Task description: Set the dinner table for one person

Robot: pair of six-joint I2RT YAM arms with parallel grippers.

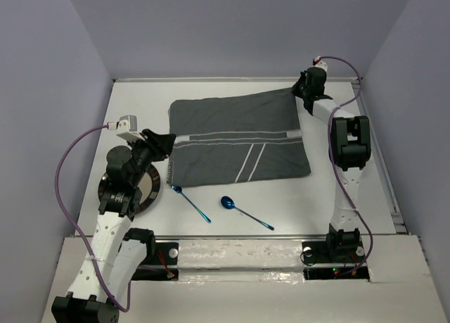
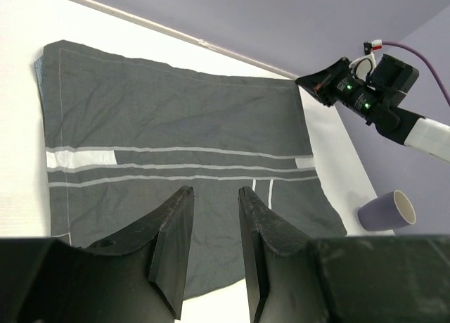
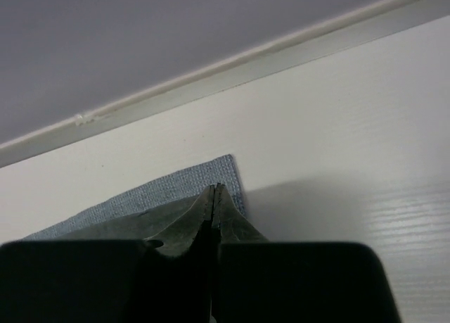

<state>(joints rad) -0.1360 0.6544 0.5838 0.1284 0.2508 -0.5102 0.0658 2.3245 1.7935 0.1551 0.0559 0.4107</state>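
The white dinner table (image 1: pixel 140 101) carries a dark grey striped cloth mat (image 1: pixel 232 133), lying mostly flat and slightly askew. My left gripper (image 1: pixel 169 141) is open and empty, high above the mat's left edge; in the left wrist view the mat (image 2: pixel 176 119) spreads out beyond my parted left gripper (image 2: pixel 213 191). My right gripper (image 1: pixel 299 91) is shut, its tips pinching the mat's far right corner (image 3: pixel 228 172); the corner is lifted a little off the table. It also shows in the left wrist view (image 2: pixel 309 80).
A dark shiny plate (image 1: pixel 144 189) sits under my left arm at the left. A blue fork and a blue spoon lie on the table in front of the mat. A purple cup (image 2: pixel 387 210) stands upright right of the mat. Walls bound the table.
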